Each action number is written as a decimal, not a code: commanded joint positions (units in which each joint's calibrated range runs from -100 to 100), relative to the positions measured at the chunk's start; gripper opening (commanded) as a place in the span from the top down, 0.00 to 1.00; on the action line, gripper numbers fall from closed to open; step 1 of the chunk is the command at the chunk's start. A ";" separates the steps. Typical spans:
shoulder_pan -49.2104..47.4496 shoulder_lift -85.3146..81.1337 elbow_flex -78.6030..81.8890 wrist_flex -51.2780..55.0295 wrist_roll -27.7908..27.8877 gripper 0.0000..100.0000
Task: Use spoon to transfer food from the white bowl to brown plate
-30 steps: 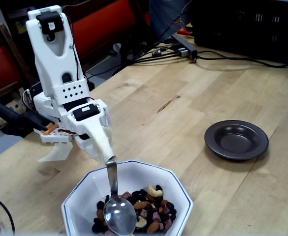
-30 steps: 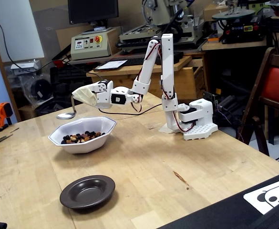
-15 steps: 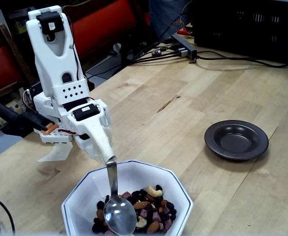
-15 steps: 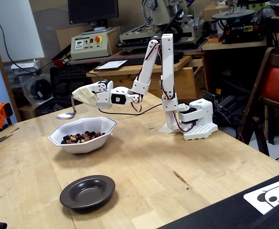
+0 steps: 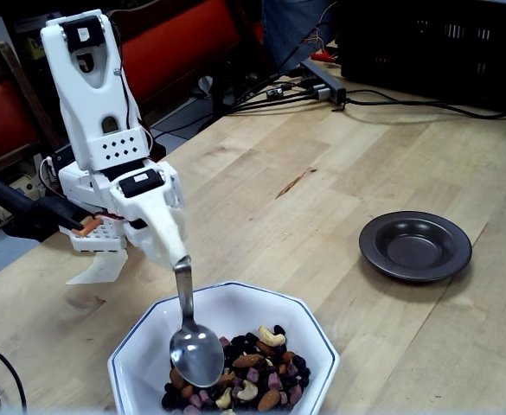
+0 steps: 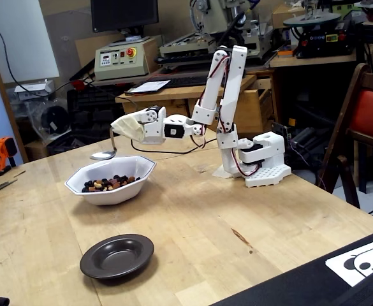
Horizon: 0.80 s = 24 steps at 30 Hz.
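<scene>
The white bowl (image 5: 320,342) (image 6: 141,171) stands on the wooden table and holds the food (image 5: 257,373) (image 6: 109,183), a mix of nuts, raisins and purple cubes. My gripper (image 5: 179,258) (image 6: 117,127), its fingers wrapped in pale covering, is shut on the thin handle of the spoon (image 5: 195,353) (image 6: 103,155). The spoon's shiny oval bowl hangs a little above the food, over the side of the white bowl nearest the arm, and looks empty. The brown plate (image 5: 415,246) (image 6: 117,255) sits apart from the white bowl with nothing in it.
The arm's white base (image 6: 263,167) is fixed to the table behind the bowl. Cables and a black case (image 5: 434,43) lie at the table's far edge. An orange tool (image 6: 1,153) sits at the left edge, a red chair (image 6: 365,115) to the right.
The arm has drawn back toward its base, carrying the spoon a little way with it. Bowl and plate have not moved.
</scene>
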 commanded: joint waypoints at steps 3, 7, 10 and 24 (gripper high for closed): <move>1.91 -7.36 0.75 6.57 0.34 0.98; 1.91 -12.32 0.66 14.08 0.39 0.98; 1.91 -17.89 0.75 18.59 0.39 0.98; 1.69 -38.26 0.93 40.25 6.69 0.97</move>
